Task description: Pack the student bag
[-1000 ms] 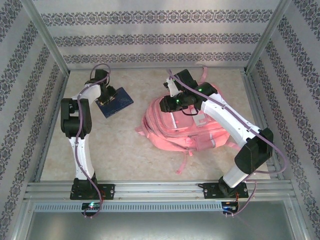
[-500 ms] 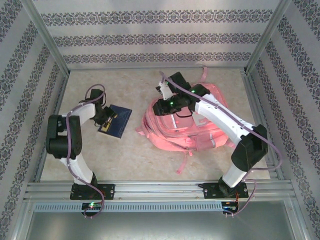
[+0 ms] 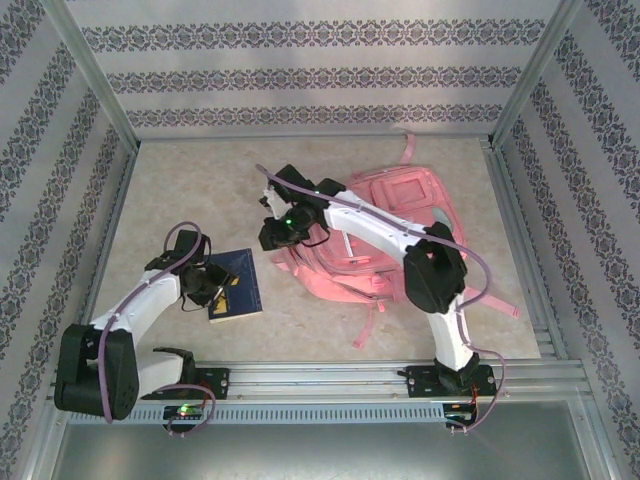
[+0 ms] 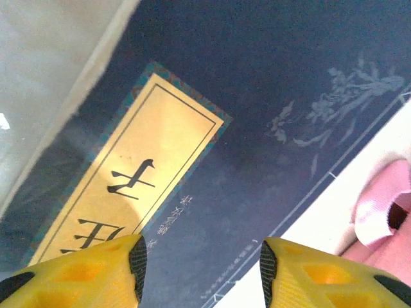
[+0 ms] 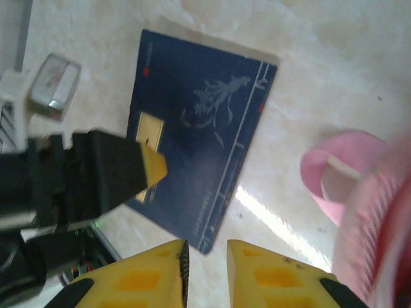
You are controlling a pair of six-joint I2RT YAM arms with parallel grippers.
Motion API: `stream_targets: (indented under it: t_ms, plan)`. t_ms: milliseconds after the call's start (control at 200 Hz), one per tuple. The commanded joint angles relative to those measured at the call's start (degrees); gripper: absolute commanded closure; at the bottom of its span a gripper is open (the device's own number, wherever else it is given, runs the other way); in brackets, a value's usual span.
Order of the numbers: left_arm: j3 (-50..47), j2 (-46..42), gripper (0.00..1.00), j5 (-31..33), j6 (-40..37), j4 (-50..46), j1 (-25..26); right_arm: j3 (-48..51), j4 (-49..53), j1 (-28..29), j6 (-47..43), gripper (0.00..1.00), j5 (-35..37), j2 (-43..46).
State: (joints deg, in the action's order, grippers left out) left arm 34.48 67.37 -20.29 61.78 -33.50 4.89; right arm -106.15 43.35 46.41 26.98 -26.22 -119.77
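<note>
Lying beside student bag (image 3: 385, 235): blue book (image 3: 236, 287) under parted left claw (image 4: 200, 269); right claw (image 5: 205, 266) nearly together.

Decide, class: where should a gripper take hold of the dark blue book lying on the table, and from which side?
Probably by an edge, not the cover. The blue book lies flat on the table, too broad to span from above. The left gripper sits at its left edge, by the gold label; pinching that edge from the left looks best.
</note>
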Motion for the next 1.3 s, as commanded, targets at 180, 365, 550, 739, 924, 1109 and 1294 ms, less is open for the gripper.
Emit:
stream_targets:
  t_ms: [180,365,550,739,924,1109,1294]
  plan:
    - [11.4,-0.2,0.45,16.59,-13.55,-11.01,0.32,-10.7,9.08,3.29,2.19,0.66,7.43,-10.1]
    - [7.45,4.87,0.45,14.37,-12.88,-3.93,-1.07,-12.06,8.37,3.81,4.36,0.63,8.48,-12.74]
    - [6.7,7.99,0.46,13.73,-14.29,-1.86,-3.01,-12.07,6.84,4.55,6.21,0.63,7.07,-15.23]
    - [5.87,10.97,0.48,13.07,-15.79,-1.78,-3.87,-13.0,5.62,4.74,7.46,0.63,5.02,-17.71]
    - [3.75,13.06,0.5,10.6,-15.92,0.84,-4.88,-13.65,4.17,4.8,8.53,0.64,1.77,-19.83]
    - [2.69,15.5,0.55,8.72,-15.86,2.61,-4.89,-13.82,3.32,5.13,9.08,0.63,-0.42,-21.54]
    - [2.31,16.03,0.6,8.06,-16.46,3.42,-4.89,-13.91,2.95,5.39,9.4,0.63,-1.74,-22.57]
